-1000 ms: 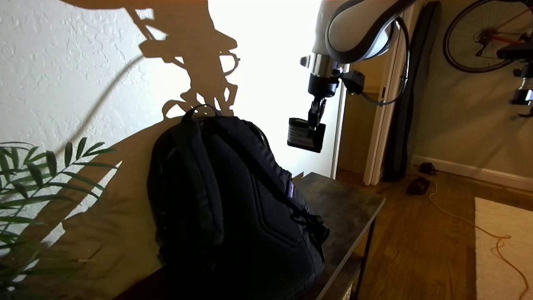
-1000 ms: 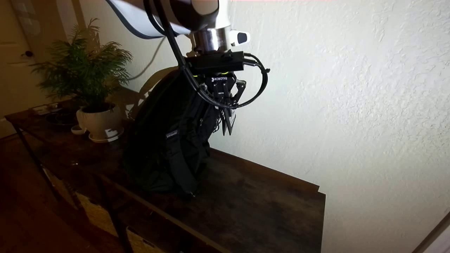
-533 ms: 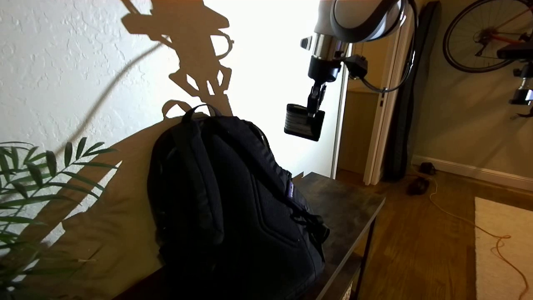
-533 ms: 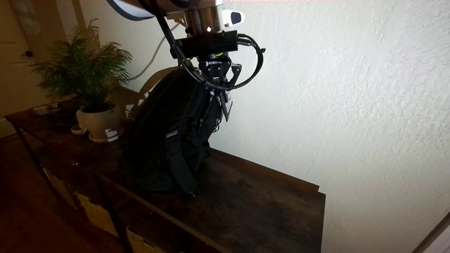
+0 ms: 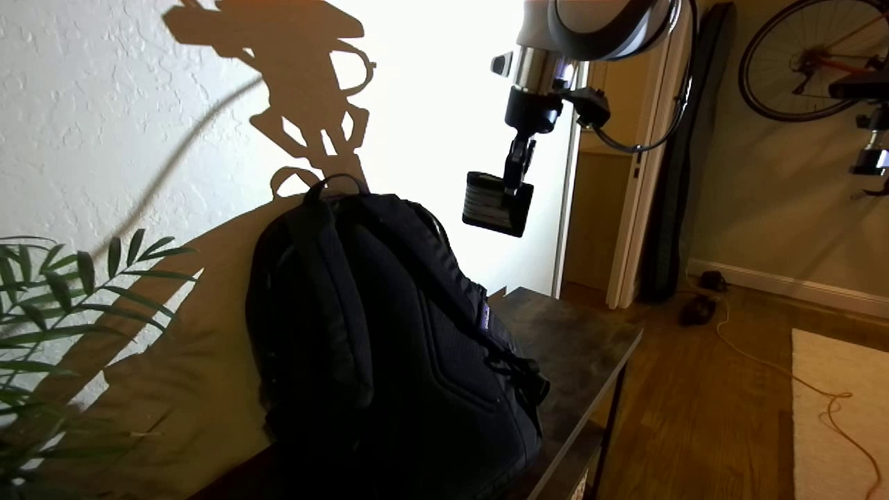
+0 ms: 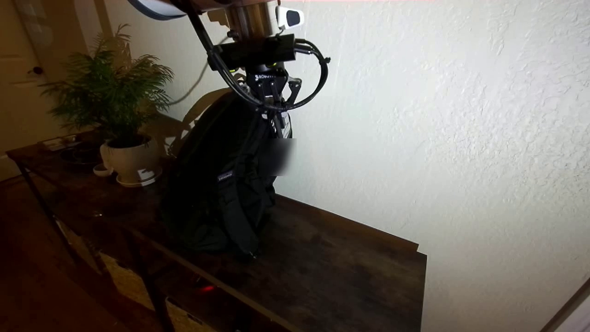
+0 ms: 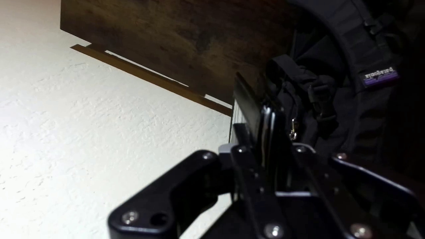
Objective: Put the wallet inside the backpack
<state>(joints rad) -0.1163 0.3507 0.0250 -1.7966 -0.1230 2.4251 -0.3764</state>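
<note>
My gripper is shut on the wallet, a small flat dark piece with a lighter grey face. It hangs slightly tilted in the air, to the right of the backpack's top in that exterior view. The wrist view shows the wallet edge-on between the fingers. The black backpack stands upright against the wall, shoulder straps facing out and top loop raised. In an exterior view my gripper overlaps the upper edge of the backpack; the wallet there is mostly hidden or blurred. I cannot see the backpack's opening.
The backpack stands on a dark wooden table along a white textured wall. A potted plant stands farther along it. Backpack straps and a buckle lie close beside the wallet in the wrist view.
The arm has risen, then shifted sideways to the left in both exterior views, carrying the wallet closer to the backpack. The grip has not changed. The backpack has not moved.
</note>
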